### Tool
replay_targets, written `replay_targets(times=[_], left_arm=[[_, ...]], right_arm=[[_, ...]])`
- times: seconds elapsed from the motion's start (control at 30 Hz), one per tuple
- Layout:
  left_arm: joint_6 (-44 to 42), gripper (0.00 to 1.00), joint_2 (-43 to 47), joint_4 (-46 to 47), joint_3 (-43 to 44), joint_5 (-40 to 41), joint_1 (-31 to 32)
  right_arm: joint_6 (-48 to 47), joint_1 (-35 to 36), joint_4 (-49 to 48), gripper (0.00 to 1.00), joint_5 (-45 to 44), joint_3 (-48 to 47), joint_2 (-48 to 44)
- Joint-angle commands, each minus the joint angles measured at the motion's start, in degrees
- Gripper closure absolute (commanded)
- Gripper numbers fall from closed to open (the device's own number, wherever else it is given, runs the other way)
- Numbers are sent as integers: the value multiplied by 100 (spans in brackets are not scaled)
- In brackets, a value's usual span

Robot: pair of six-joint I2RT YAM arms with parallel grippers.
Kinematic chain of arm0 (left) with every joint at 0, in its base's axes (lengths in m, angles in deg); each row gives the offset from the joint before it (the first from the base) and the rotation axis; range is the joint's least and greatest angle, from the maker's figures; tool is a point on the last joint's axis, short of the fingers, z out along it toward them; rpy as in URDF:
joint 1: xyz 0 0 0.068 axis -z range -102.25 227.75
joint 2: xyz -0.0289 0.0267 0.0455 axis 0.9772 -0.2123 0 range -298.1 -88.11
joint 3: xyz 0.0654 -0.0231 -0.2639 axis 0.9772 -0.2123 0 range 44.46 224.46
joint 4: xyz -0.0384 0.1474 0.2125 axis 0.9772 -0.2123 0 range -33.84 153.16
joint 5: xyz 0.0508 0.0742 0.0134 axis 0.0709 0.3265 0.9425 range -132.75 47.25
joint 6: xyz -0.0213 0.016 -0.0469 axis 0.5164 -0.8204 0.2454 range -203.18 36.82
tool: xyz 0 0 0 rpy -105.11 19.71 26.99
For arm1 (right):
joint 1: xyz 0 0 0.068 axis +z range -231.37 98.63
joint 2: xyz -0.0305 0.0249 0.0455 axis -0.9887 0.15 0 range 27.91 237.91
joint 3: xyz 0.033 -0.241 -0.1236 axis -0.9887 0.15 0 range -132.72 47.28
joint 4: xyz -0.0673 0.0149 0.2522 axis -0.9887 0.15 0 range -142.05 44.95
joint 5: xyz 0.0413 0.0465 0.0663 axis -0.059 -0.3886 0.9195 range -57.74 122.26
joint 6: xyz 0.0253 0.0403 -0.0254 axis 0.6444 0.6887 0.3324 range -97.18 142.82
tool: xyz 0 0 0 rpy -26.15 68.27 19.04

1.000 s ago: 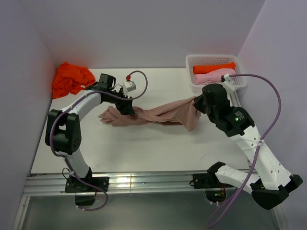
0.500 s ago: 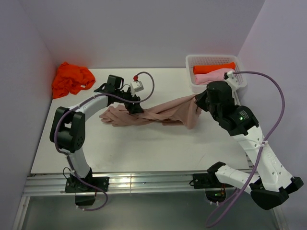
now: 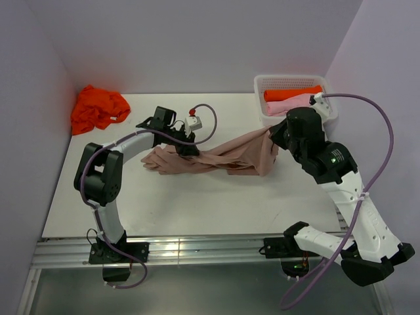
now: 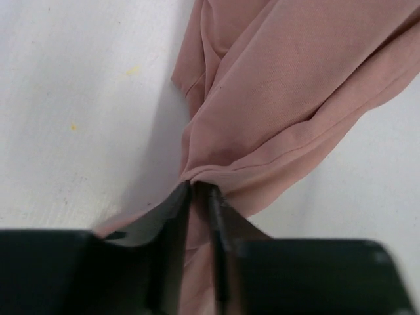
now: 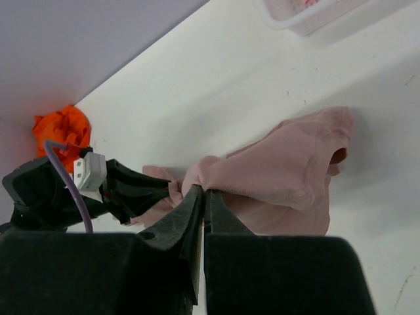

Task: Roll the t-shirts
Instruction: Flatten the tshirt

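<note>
White table (image 3: pixel 197 203) and pale purple walls are seen all around. At 6 o'clock, on the near edge, a metal rail (image 3: pixel 197 249) is seen, and both arms are bolted there.

In the middle of the table the pink-brown t-shirt (image 3: pixel 223 157) is stretched out in a long, twisted bunch from 9 o'clock to 3 o'clock. Well in from its 9 o'clock end, it is being pinched by the left gripper (image 3: pixel 187 149). In the wrist view the fingers are seen squeezed close on a small fold of cloth, though how firmly that fold is caught cannot be told for sure. Its 3 o'clock end is pinched by the right gripper (image 3: pixel 274 136), whose fingers are pressed tight together on a bunched bit of the shirt. This shirt is not rolled yet. It is judged that it must be pulled flat first and rolled after that.

Farther back, at 1 o'clock, a white basket (image 3: pixel 289 79) is seen. An orange roll (image 3: pixel 292 93) and a light pink roll (image 3: pixel 292 105) are laid side by side inside it. Those two are judged to be finished.

At 10 o'clock, in the far corner, an orange heap (image 3: pixel 98 108) is seen crumpled on the table, and it is touched by nothing. So two shirts are counted as done, one is being worked on, and at least one is waiting.

No brand, label or writing can be read anywhere.
</note>
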Motion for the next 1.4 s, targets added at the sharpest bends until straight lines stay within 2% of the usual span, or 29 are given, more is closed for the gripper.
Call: replay_targets(times=[0.0,0.03,0.07,0.1,0.4,0.5,0.63,0.7,0.8,0.9,1.0,1.1,1.23,1.27,1.33,1.37], left_arm=[[-61,80,67,10,279,-53,15],[-44,93,67,-34,323,25,15],[-35,98,120,-69,359,96,15],[0,100,155,-43,394,175,15],[685,100,1060,536,753,1045,-529],[984,100,1341,747,1034,1572,-915],[1319,100,1622,652,1632,1653,-1688],[1197,100,1702,433,1975,1539,-2013],[776,100,2009,-34,1942,1599,-2164],[310,100,2466,-683,1433,1469,-2173],[-164,100,3045,-1351,327,1266,-2164],[-727,100,3625,-1993,-834,1090,-2138],[-1396,100,3776,-2696,-1828,1046,-2068],[-1493,99,3750,-2793,-2030,1081,-2068],[-1625,86,3671,-3004,-2102,1133,-2068],[-1669,84,3645,-3066,-2119,1177,-2068]], right_arm=[[-149,-89,-73,100,2,-375,19],[-176,-107,-64,100,19,-410,62],[-185,-116,-64,100,28,-472,80],[-220,-124,-64,100,37,-498,107],[-570,-265,-388,100,414,-1078,721],[-842,-335,-661,100,599,-1455,1073],[-1169,-344,-829,100,731,-2341,1564],[-1256,-344,-751,100,687,-2650,1662],[-1248,-353,-496,100,573,-3091,1768],[-994,-353,-679,100,573,-2487,1409],[-687,-353,-846,100,600,-1284,716],[-388,-353,-1022,100,546,356,119],[-132,-362,-1382,100,775,1635,-411],[-45,-362,-1496,100,784,1820,-464],[17,-353,-1619,100,845,2269,-561],[61,-344,-1663,100,837,2374,-561]])
